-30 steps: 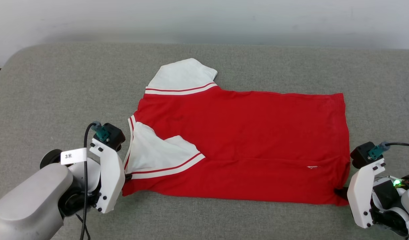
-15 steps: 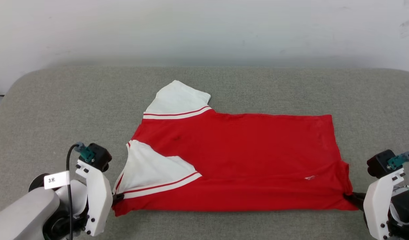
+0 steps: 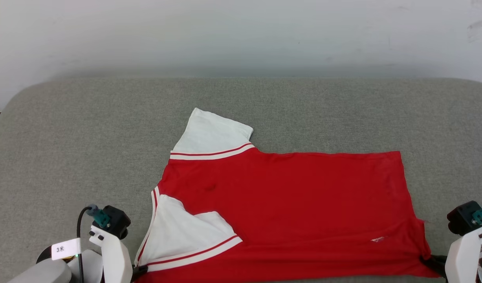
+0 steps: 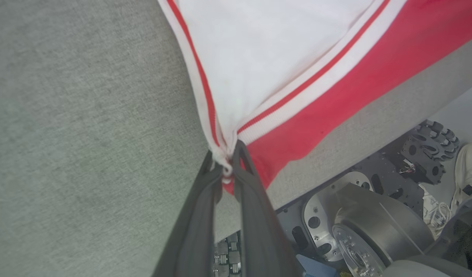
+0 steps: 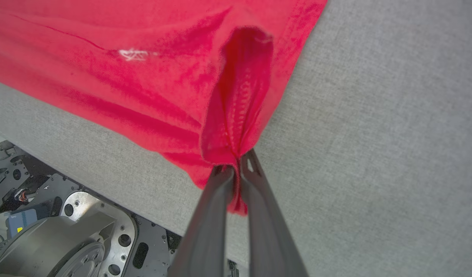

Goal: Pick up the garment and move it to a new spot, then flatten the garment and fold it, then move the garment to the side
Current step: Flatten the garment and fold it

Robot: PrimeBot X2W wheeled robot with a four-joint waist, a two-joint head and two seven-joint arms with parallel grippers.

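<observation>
The shirt [image 3: 288,200], soft, light and likely to bunch, lay spread at the grey cushion's [image 3: 87,137] near edge, its sleeve corner pinched tight in the left gripper [image 4: 225,163] and its hem corner in the right gripper [image 5: 237,163], corners judged the best holds.

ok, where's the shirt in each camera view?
Head view: shirt lower centre, spread flat, its near edge close to the picture's bottom.
Left wrist view: top right, white sleeve and red body; corner pinched in the left gripper.
Right wrist view: top left, all red; corner bunched in the right gripper.
Shared landmark: the grey padded surface under it.
</observation>
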